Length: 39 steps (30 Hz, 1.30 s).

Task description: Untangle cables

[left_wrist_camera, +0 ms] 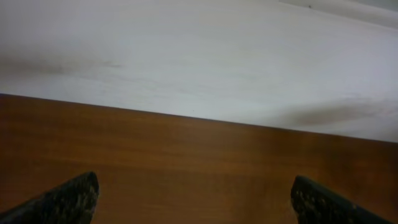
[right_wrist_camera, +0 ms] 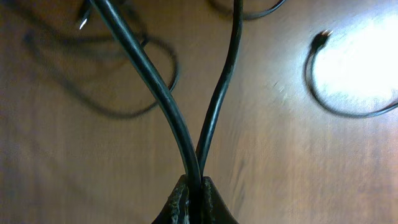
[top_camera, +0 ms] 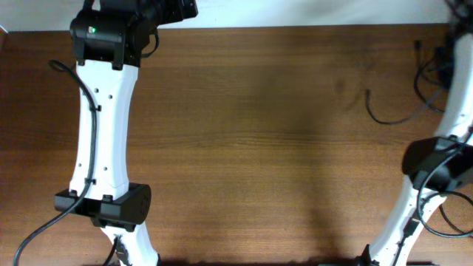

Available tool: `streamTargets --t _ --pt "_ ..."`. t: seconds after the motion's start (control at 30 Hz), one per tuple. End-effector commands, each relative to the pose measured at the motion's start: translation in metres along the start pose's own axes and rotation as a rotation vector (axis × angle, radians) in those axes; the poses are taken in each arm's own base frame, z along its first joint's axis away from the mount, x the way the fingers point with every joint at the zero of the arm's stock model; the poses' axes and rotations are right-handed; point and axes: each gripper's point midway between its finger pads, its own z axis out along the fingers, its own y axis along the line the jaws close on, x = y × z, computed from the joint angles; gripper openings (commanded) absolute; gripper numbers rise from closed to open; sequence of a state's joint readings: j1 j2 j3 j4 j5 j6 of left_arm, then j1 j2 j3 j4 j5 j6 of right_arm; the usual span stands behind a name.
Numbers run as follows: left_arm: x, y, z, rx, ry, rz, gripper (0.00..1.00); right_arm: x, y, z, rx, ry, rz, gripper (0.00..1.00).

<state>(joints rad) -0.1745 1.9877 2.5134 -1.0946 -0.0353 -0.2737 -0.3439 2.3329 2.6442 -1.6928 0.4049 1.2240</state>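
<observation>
My right gripper (right_wrist_camera: 193, 186) is shut on two black cable strands (right_wrist_camera: 168, 99) that rise from between its fingers and spread apart above the table. More loose black cable (right_wrist_camera: 124, 93) lies on the wood behind, and one strand with a small plug end (right_wrist_camera: 321, 38) curves at the right. In the overhead view thin black cables (top_camera: 392, 114) lie at the table's far right; the right gripper itself is beside them at the edge of that frame. My left gripper (left_wrist_camera: 196, 199) is open and empty, high over bare wood near the table's far edge.
The left arm (top_camera: 103, 125) stretches along the table's left side up to the far edge. The right arm (top_camera: 436, 162) stands at the right edge with its own thicker wires. A white wall (left_wrist_camera: 199, 56) lies beyond the far edge.
</observation>
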Motion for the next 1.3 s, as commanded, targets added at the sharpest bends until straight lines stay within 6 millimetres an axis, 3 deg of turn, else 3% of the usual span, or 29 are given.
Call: streamTargets --t 0.0,0.1,0.3,0.43,0.6,0.63,0.67,0.77,0.83,0.9,0.97,1.03,1.1,1.17,1.23,1.27 --pt "-0.013 0.0 -0.023 -0.004 -0.052 0.036 0.99 -0.035 -0.023 0.017 0.049 0.0 0.041 0.04" --pt "-0.013 0.0 -0.023 -0.004 -0.053 0.035 0.99 -0.061 -0.043 0.029 0.081 -0.002 0.108 0.04" --pt "-0.013 0.0 -0.023 -0.004 -0.052 0.035 0.99 -0.112 -0.055 0.046 0.061 -0.078 0.13 0.04" --pt "-0.013 -0.001 -0.023 -0.002 -0.051 0.035 0.99 -0.13 -0.065 0.064 0.083 -0.088 0.148 0.04" --pt "-0.013 -0.001 -0.023 0.001 -0.051 0.036 0.99 -0.133 -0.068 0.071 0.096 -0.088 0.133 0.06" --pt "-0.013 -0.002 -0.023 0.001 -0.05 0.036 0.99 -0.132 -0.067 0.071 0.093 -0.08 0.133 0.56" --pt "-0.012 -0.001 -0.023 0.0 -0.047 0.036 0.99 -0.131 -0.067 0.071 0.09 -0.078 0.132 0.7" --pt "-0.008 0.0 -0.023 -0.005 -0.03 0.036 0.99 -0.131 -0.067 0.071 0.091 -0.077 0.121 0.71" --pt "-0.008 0.0 -0.023 -0.006 -0.03 0.037 0.99 -0.131 -0.067 0.07 0.091 -0.076 0.102 0.67" --pt "-0.008 0.0 -0.023 -0.006 -0.03 0.036 0.99 -0.127 -0.059 0.065 0.056 -0.054 0.026 0.55" --pt "-0.008 0.0 -0.023 -0.005 -0.03 0.037 0.99 -0.123 -0.049 0.053 0.007 -0.051 -0.002 0.54" --pt "-0.008 0.0 -0.023 -0.006 -0.03 0.037 0.99 -0.122 -0.033 0.02 -0.073 -0.097 -0.015 0.54" --pt "-0.008 0.0 -0.023 -0.006 -0.03 0.037 0.99 -0.123 -0.013 -0.032 -0.202 -0.181 -0.097 0.54" --pt "-0.008 0.0 -0.023 -0.005 -0.031 0.036 0.99 -0.117 0.008 -0.11 -0.39 -0.306 -0.257 0.58" --pt "-0.01 0.0 -0.023 -0.003 -0.039 0.036 0.99 -0.091 0.031 -0.203 -0.683 -0.446 -0.583 0.76" --pt "-0.01 -0.001 -0.023 -0.002 -0.04 0.036 0.99 -0.081 0.035 -0.234 -0.796 -0.486 -0.662 0.85"
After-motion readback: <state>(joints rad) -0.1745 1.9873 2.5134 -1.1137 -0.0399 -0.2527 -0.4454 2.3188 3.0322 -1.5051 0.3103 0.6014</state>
